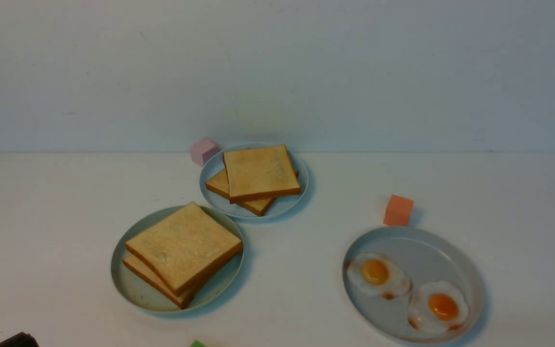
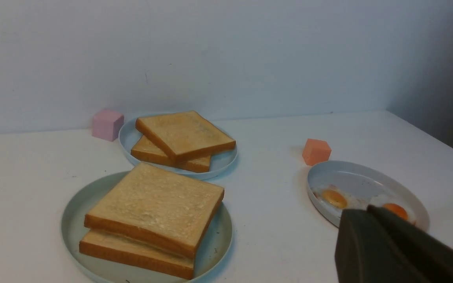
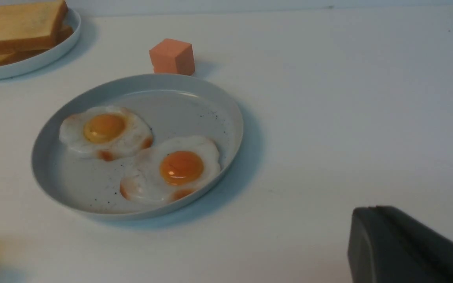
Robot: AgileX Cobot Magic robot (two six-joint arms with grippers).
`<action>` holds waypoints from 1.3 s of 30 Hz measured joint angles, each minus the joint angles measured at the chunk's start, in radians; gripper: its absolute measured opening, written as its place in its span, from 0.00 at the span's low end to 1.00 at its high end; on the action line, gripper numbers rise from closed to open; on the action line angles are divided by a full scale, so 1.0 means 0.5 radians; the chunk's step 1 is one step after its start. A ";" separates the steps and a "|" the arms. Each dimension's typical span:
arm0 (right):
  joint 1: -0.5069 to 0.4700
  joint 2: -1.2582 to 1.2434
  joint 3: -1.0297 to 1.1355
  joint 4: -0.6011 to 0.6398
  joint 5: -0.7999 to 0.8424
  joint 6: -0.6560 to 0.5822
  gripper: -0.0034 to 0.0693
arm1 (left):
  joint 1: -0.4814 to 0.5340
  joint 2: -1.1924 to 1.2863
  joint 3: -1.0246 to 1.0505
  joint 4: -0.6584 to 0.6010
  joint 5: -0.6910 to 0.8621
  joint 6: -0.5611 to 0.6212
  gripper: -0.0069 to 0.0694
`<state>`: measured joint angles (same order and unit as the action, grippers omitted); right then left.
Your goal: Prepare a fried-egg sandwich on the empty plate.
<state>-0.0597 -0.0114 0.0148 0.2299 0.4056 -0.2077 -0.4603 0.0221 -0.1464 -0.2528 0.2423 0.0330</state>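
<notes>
On mint-green plate: 2 golden toast slices, no egg visible btwn.

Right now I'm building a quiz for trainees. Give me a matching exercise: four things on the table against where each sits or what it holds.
Things:
1. pink cube
2. orange cube
3. green plate
4. grey plate

Places or loads:
a. just left of the far plate
b. just behind the grey plate
c. holds two eggs
d. holds two stacked toasts

Pairs: 1-a, 2-b, 3-d, 4-c
</notes>
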 joint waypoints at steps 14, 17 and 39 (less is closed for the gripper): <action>0.000 0.000 0.000 0.004 0.000 0.000 0.05 | 0.350 -0.002 0.054 0.177 -0.227 -0.030 0.07; 0.000 0.000 0.000 0.004 0.000 0.000 0.05 | 0.656 -0.010 0.130 0.194 -0.214 -0.179 0.07; 0.000 0.000 0.000 0.006 -0.002 -0.001 0.07 | 1.081 -0.066 0.355 0.404 0.289 -0.704 0.07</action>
<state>-0.0597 -0.0114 0.0148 0.2328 0.4046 -0.2081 0.0799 -0.0110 0.0312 -0.0508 0.3867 -0.3192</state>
